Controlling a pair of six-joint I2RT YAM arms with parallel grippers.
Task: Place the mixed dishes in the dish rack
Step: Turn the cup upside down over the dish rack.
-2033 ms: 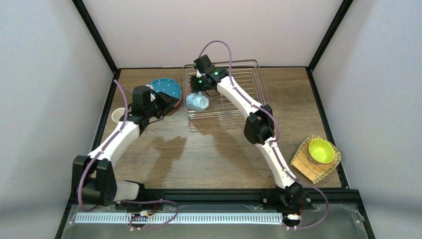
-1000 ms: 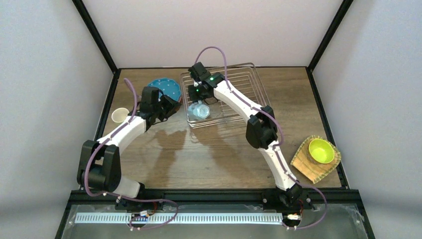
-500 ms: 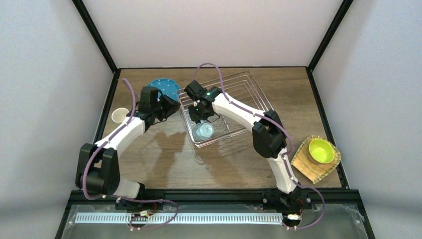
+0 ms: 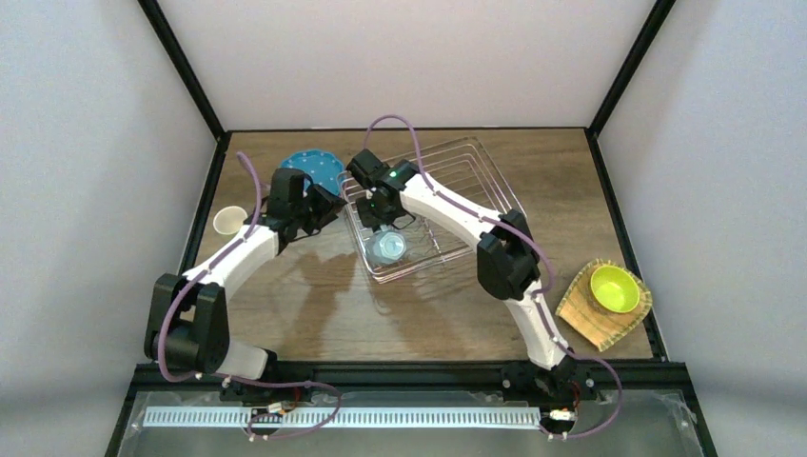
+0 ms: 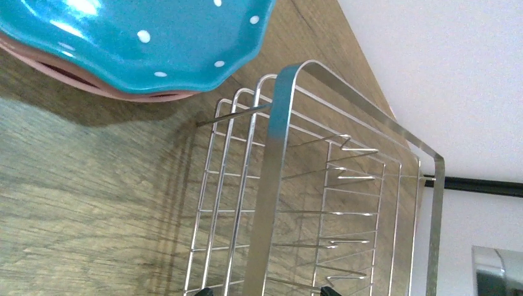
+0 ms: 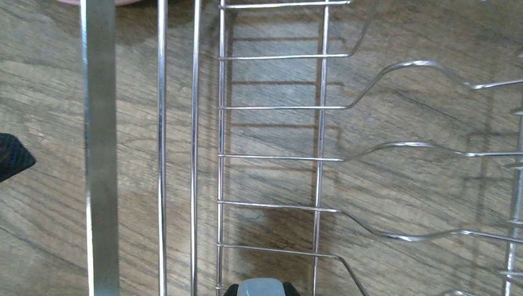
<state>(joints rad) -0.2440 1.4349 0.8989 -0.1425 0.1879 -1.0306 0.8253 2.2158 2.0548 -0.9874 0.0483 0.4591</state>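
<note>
One dish rack sits skewed, long axis slanting toward far-right.

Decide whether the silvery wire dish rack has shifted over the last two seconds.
Yes. The silvery wire dish rack has swung askew and slid away from the wooden table's far edge, toward the arm bases.

White arms, black joints, purple cables

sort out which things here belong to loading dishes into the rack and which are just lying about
Part of the job: dish rack, light blue mug inside it, blue dotted plate, pink plate under it, pale mug, lime bowl, woven tan plate.
Just there: wooden table, white slotted strip by the arm bases.
</note>
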